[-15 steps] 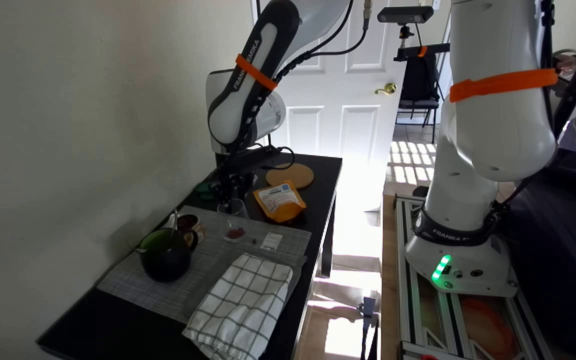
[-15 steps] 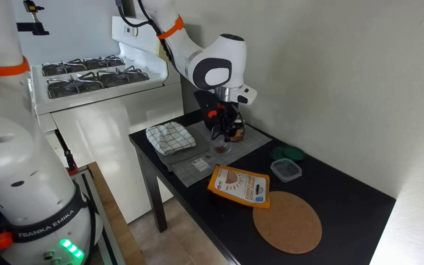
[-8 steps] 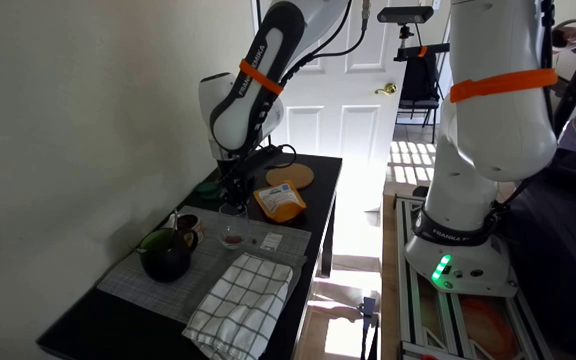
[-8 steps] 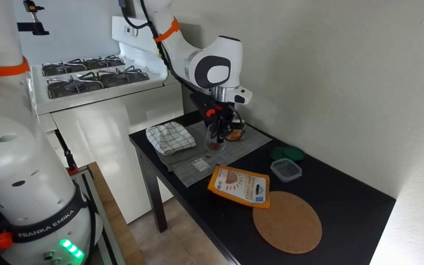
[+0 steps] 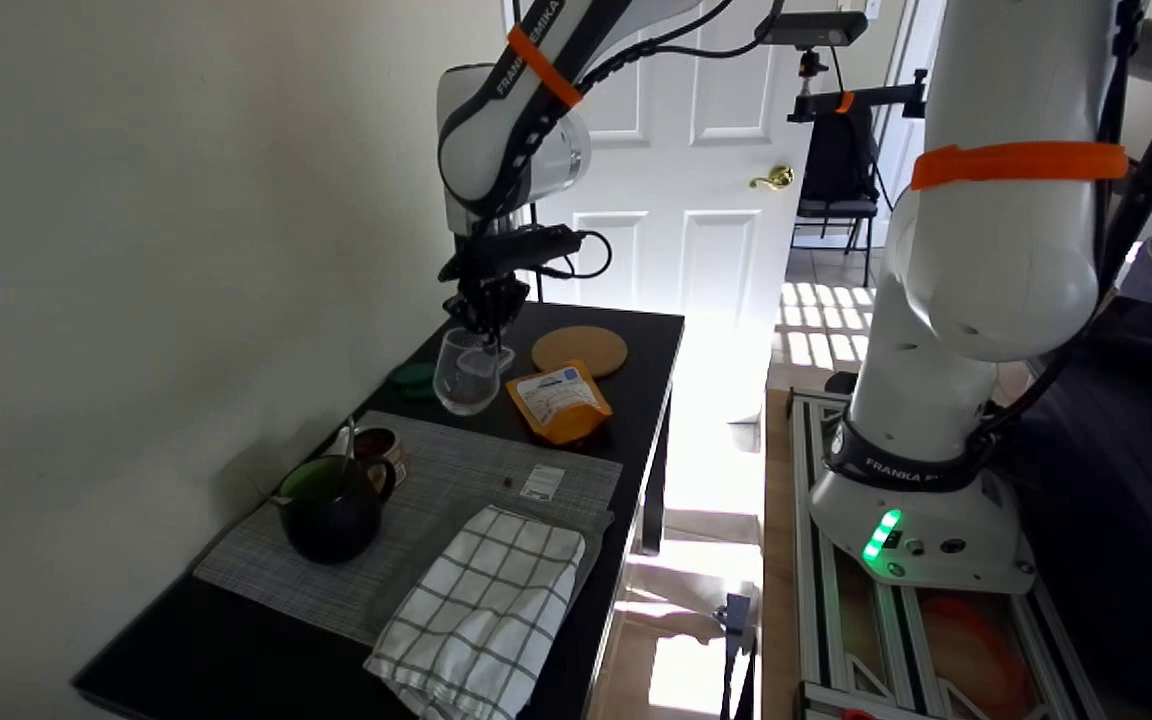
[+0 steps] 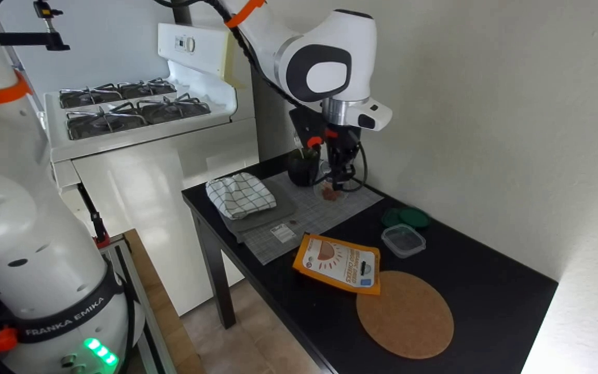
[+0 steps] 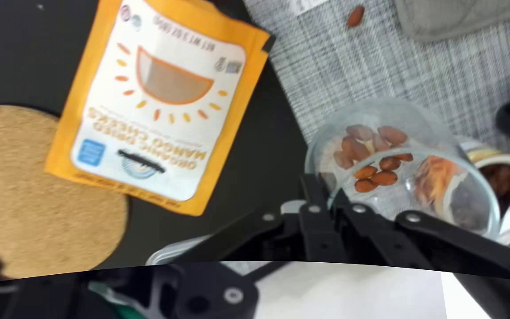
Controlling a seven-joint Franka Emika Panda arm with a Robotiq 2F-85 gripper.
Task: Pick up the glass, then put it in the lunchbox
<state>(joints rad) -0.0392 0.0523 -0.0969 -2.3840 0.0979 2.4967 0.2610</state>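
In an exterior view the glass (image 5: 464, 378) hangs at seven o'clock from the end effector (image 5: 491, 339). In an exterior view the glass (image 6: 325, 193), partly hidden, is at its eight o'clock. In the wrist view the end effector (image 7: 328, 188) pinches the wall of the glass (image 7: 401, 153), whose body reaches toward three o'clock.

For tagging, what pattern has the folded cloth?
The cloth is white with dark gridlines, clearest in an exterior view.
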